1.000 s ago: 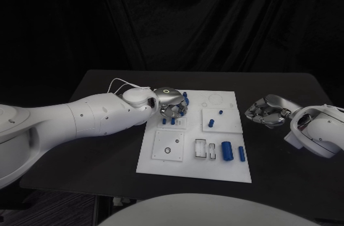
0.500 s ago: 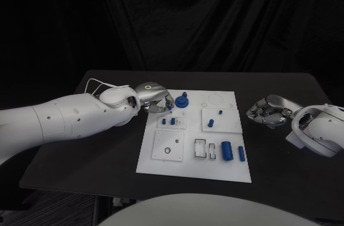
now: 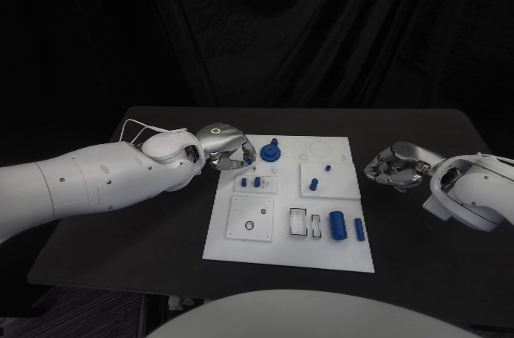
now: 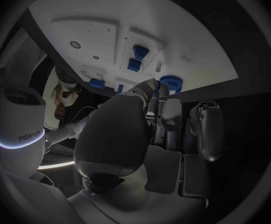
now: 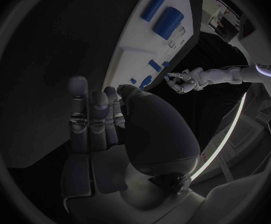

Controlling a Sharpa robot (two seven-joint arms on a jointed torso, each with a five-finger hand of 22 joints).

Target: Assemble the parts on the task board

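The white task board (image 3: 249,247) lies mid-table. A round blue part with a knob (image 3: 272,152) stands near its far left corner. My left hand (image 3: 224,148) hovers just left of that part at the board's edge, holding a small blue part; in the left wrist view its fingers (image 4: 162,110) reach towards the round blue part (image 4: 171,82). Two short blue pegs (image 3: 254,181) stand below it, and another peg (image 3: 315,183) stands further right. A thick blue cylinder (image 3: 339,225) and a thinner one (image 3: 360,230) lie at the board's near right. My right hand (image 3: 393,168) hangs empty right of the board.
Square white inserts with holes and slots (image 3: 252,218) sit in the board. Bare black tabletop (image 3: 160,226) surrounds the board on all sides. My bulky left forearm (image 3: 96,182) spans the table's left side.
My left hand has drawn back leftwards from over the pegs to the board's far left edge, uncovering the round blue part. The right hand has barely moved.
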